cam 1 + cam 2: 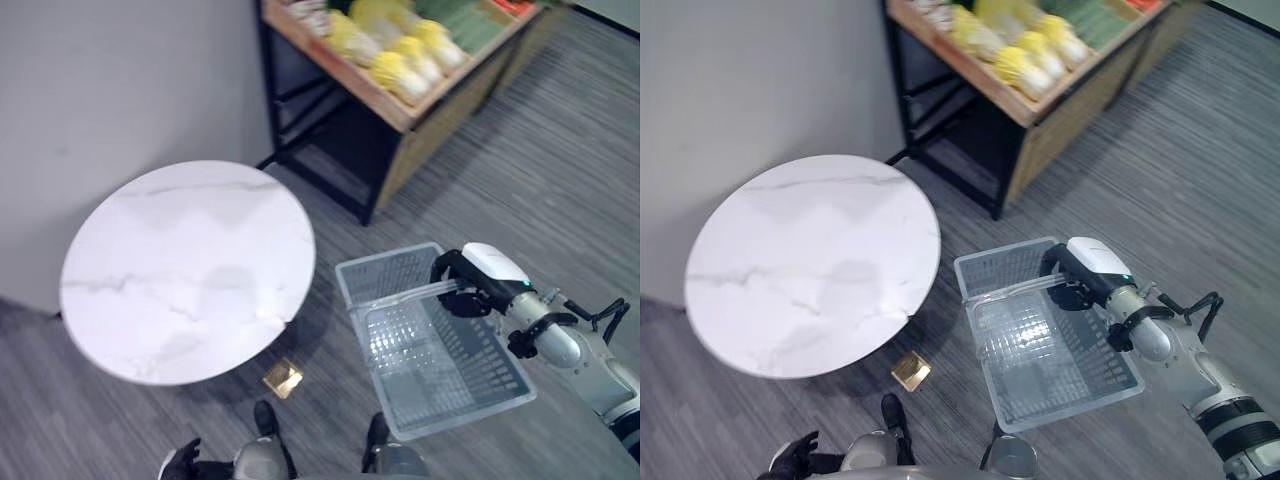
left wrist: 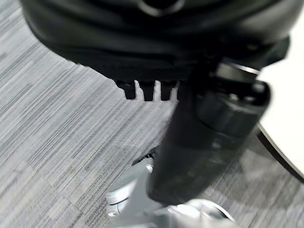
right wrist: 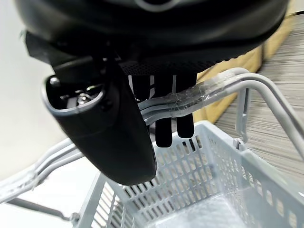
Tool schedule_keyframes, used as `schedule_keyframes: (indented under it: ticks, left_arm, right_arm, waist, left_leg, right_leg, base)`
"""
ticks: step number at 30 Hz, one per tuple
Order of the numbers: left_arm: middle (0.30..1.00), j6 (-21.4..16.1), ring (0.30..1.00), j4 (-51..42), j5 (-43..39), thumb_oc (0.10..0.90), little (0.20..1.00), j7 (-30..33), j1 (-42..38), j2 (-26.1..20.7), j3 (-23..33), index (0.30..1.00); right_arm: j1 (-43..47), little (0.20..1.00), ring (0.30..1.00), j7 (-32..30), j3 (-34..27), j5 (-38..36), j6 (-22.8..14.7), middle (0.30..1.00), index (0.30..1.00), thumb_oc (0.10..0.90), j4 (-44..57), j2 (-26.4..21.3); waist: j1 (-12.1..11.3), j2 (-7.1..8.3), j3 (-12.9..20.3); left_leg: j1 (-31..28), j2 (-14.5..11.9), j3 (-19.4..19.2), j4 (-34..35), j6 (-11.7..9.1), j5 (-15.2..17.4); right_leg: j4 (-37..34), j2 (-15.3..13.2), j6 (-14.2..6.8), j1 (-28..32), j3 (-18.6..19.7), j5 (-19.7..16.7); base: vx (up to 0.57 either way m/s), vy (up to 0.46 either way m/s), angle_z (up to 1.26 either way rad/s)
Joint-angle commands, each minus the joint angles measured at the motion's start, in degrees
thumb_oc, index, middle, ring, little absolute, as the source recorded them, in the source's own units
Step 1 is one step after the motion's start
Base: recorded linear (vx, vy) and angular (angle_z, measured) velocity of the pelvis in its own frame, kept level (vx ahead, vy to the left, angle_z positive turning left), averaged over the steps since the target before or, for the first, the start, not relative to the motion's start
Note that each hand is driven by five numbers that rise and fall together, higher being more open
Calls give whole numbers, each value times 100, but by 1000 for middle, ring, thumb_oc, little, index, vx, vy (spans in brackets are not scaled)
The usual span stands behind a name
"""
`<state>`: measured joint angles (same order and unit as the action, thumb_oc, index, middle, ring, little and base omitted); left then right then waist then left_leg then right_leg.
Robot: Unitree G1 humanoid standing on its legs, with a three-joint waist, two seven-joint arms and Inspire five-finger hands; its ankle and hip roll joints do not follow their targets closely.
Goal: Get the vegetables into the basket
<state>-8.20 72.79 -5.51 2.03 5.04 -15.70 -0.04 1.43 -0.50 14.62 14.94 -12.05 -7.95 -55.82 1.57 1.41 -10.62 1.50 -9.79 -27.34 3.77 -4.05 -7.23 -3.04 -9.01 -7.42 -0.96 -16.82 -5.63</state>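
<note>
While the right hand [image 1: 478,283] carries the empty basket [image 1: 440,385] by its handle [image 3: 204,92] – fingers curled round – veg [image 1: 405,62] on shelf untouched; left hand [image 1: 183,462] hangs low, fingers unclear.

Grey mesh basket [image 1: 440,370]; white marbled table [image 1: 185,270]; yellow vegetables [image 1: 405,60].

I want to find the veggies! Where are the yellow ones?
The yellow vegetables lie on the wooden shelf at the top of the eye views, beyond the round white table and the empty basket.
</note>
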Motion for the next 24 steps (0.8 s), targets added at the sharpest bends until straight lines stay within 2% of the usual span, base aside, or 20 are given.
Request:
schedule_keyframes:
  ticks: [1, 3, 4, 5, 6, 8, 10, 11, 12, 13, 14, 15, 16, 17, 19, 20, 21, 23, 24]
  left_arm:
    - [1000, -58, 1000, 188, 96, 900, 1000, -13, -48, -205, -43, 1000]
    - [1000, -47, 1000, 192, 83, 900, 1000, -3, -68, -164, -43, 1000]
    - [1000, -52, 1000, 160, 91, 900, 1000, -12, -72, -124, -75, 1000]
    - [1000, -52, 1000, 160, 92, 900, 1000, -11, -74, -120, -89, 1000]
    - [1000, -48, 1000, 123, 104, 900, 1000, -10, -75, -93, -120, 1000]
    - [1000, -43, 1000, 125, 123, 900, 1000, -8, -105, -81, -151, 1000]
    - [1000, -76, 1000, -25, 106, 900, 1000, 8, -178, -63, -210, 1000]
    - [1000, -94, 1000, -107, 44, 900, 1000, 37, -202, -61, -221, 1000]
    - [1000, -124, 1000, -171, -60, 900, 1000, 85, -212, -42, -237, 1000]
    - [1000, -123, 1000, -171, -61, 900, 1000, 85, -212, -41, -234, 1000]
    - [1000, -157, 1000, -236, -173, 900, 1000, 136, -208, -19, -259, 1000]
    - [1000, -199, 1000, -300, -278, 900, 1000, 199, -204, 19, -296, 1000]
    - [1000, -213, 1000, -301, -364, 900, 1000, 217, -206, 17, -307, 1000]
    - [1000, -240, 1000, -299, -429, 900, 1000, 225, -190, 0, -308, 1000]
    - [1000, -283, 1000, -287, -491, 900, 1000, 245, -183, -27, -333, 1000]
    - [1000, -311, 1000, -296, -509, 900, 1000, 253, -194, -61, -377, 1000]
    - [1000, -317, 1000, -296, -507, 900, 1000, 258, -195, -82, -385, 1000]
    - [1000, -308, 1000, -304, -519, 900, 1000, 239, -144, -85, -360, 1000]
    - [1000, -291, 1000, -278, -487, 900, 1000, 251, -171, -74, -375, 1000]
  right_arm:
    - [588, 300, 300, -594, -897, -294, -371, 300, 300, 400, 561, 21]
    - [364, 300, 300, -644, -1106, -288, -350, 300, 300, 400, 644, 4]
    - [178, 300, 300, -686, -1297, -247, -335, 300, 300, 400, 692, -12]
    - [145, 300, 300, -682, -1327, -247, -332, 300, 300, 400, 711, -16]
    - [-42, 300, 300, -701, -1491, -226, -324, 300, 300, 400, 709, -38]
    - [-141, 300, 300, -716, -1604, -198, -323, 300, 300, 400, 723, -91]
    - [-300, 300, 300, -769, -1779, -134, -346, 300, 300, 400, 708, -268]
    - [-235, 300, 300, -796, -1757, -134, -364, 300, 300, 400, 673, -338]
    - [-163, 300, 300, -820, -1715, -141, -375, 300, 300, 400, 638, -378]
    - [-155, 300, 300, -822, -1708, -141, -376, 300, 300, 400, 633, -379]
    - [-12, 300, 300, -848, -1593, -155, -381, 300, 300, 400, 517, -424]
    - [120, 300, 300, -883, -1468, -158, -403, 300, 300, 400, 419, -456]
    - [233, 300, 300, -890, -1366, -159, -406, 300, 300, 400, 328, -473]
    - [287, 300, 300, -884, -1311, -162, -408, 300, 300, 400, 285, -492]
    - [427, 300, 300, -875, -1220, -192, -437, 300, 300, 400, 216, -508]
    - [578, 300, 300, -875, -1097, -236, -454, 300, 300, 400, 130, -451]
    - [663, 300, 300, -847, -1017, -236, -446, 300, 300, 400, 124, -409]
    - [698, 300, 300, -807, -947, -253, -446, 300, 300, 400, 110, -374]
    - [575, 300, 300, -792, -1000, -266, -429, 300, 300, 400, 84, -308]
  waist:
    - [-228, 262, 358]
    - [-139, 199, 328]
    - [-45, 121, 312]
    - [-59, 114, 309]
    - [45, 30, 291]
    - [64, -12, 271]
    - [141, -30, 149]
    - [104, -4, 67]
    - [48, 8, 12]
    - [60, 4, 10]
    - [-27, 22, -14]
    - [-133, 47, -41]
    - [-213, 77, -53]
    - [-284, 87, -52]
    - [-377, 89, -1]
    - [-485, 53, -26]
    - [-534, 50, -27]
    - [-543, 67, -11]
    - [-487, 49, 16]
  left_leg:
    - [269, 130, 158, -735, 15, 782]
    - [242, 25, 137, -741, -69, 702]
    - [193, -54, 113, -688, -135, 609]
    - [185, -59, 112, -681, -142, 601]
    - [169, -145, 93, -644, -224, 498]
    - [185, -217, 108, -683, -291, 443]
    - [315, -425, 272, -1105, -440, 428]
    - [455, -458, 496, -1425, -420, 305]
    - [554, -367, 952, -1571, -430, 282]
    - [564, -371, 965, -1585, -431, 288]
    - [636, -101, 1578, -1452, -361, 331]
    - [736, 283, 2216, -1260, -276, 521]
    - [822, 540, 2692, -1124, -225, 639]
    - [882, 613, 3076, -1004, -205, 613]
    - [1124, 646, 3675, -702, -244, 312]
    - [1252, 768, 4052, -443, -272, 75]
    - [1233, 837, 4198, -444, -267, 49]
    - [1131, 849, 4192, -455, -207, 159]
    - [1085, 798, 4008, -419, -206, 127]
  right_leg:
    - [366, -380, -404, -23, -126, 258]
    - [320, -279, -344, 6, -103, 330]
    - [302, -197, -288, 7, -42, 398]
    - [303, -190, -282, 10, -42, 401]
    - [273, -102, -230, 4, 23, 456]
    - [263, -43, -182, 10, 46, 488]
    - [192, 103, -57, 36, 190, 545]
    - [198, 159, 59, -27, 246, 484]
    - [213, 195, 89, -56, 356, 494]
    - [215, 197, 90, -53, 346, 498]
    - [225, 202, 91, -102, 470, 491]
    - [249, 221, 89, -155, 662, 484]
    - [267, 269, 88, -203, 846, 479]
    - [265, 346, 88, -210, 1021, 495]
    - [280, 441, 82, -248, 1266, 518]
    - [323, 546, 90, -206, 1466, 547]
    - [329, 597, 91, -198, 1571, 567]
    - [381, 621, 61, -205, 1731, 618]
    - [372, 578, 44, -187, 1727, 621]
  base:
    - [14, -180, -6]
    - [18, -160, -7]
    - [27, -154, -10]
    - [27, -216, -5]
    - [16, -188, -10]
    - [18, -218, -6]
    - [-23, -272, -8]
    - [-61, -179, -20]
    - [-57, -123, -35]
    - [4, -40, -53]
    - [13, -23, -63]
    - [32, -65, -53]
    - [70, -84, -68]
    - [98, -70, -105]
    - [149, 1, -122]
    - [154, 47, -76]
    - [108, 40, -77]
    - [39, 89, -101]
    - [76, 195, -102]
